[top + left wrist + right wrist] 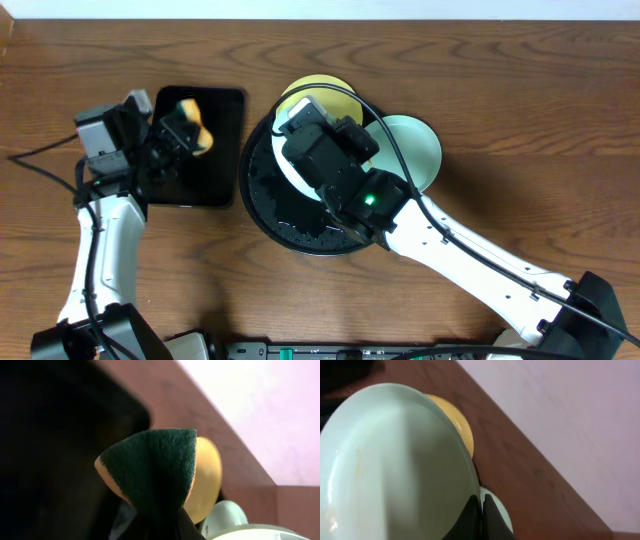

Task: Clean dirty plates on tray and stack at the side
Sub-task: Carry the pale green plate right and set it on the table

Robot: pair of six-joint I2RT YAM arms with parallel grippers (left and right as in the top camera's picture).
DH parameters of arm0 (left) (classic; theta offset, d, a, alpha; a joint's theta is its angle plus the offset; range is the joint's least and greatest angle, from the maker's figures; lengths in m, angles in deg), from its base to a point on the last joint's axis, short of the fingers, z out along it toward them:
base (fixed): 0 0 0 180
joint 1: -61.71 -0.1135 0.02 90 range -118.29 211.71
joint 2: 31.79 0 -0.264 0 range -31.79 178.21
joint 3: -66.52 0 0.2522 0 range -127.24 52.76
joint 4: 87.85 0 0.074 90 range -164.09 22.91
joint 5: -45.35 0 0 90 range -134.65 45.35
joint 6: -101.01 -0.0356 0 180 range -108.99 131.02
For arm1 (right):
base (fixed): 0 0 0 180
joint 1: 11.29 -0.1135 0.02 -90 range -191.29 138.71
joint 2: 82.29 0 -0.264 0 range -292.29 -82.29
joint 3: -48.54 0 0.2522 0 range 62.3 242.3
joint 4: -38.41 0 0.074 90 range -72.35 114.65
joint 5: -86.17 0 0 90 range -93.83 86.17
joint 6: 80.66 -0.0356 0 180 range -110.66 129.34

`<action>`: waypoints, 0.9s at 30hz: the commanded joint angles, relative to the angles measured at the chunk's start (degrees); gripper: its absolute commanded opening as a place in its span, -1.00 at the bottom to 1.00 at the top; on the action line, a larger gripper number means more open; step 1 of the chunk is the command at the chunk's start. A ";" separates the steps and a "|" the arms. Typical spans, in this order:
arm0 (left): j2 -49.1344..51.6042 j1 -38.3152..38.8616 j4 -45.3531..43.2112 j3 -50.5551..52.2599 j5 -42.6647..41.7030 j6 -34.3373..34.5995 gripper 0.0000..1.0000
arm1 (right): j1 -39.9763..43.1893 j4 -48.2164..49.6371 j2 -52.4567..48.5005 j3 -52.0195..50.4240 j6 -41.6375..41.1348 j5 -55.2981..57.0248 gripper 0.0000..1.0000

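Right tool (481, 504) — gripping mint plate (395, 460).

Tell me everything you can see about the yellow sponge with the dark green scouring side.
The yellow sponge with the dark green scouring side looks like soft foam, its rough green face outward with an orange-yellow edge showing. It is pinched into a fold by the left gripper, over the small rectangular black tray.
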 commanded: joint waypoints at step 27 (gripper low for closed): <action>0.22 -0.39 10.67 -1.16 2.62 -4.72 -0.85 | 22.88 -12.44 1.01 12.13 -16.46 -33.18 -0.98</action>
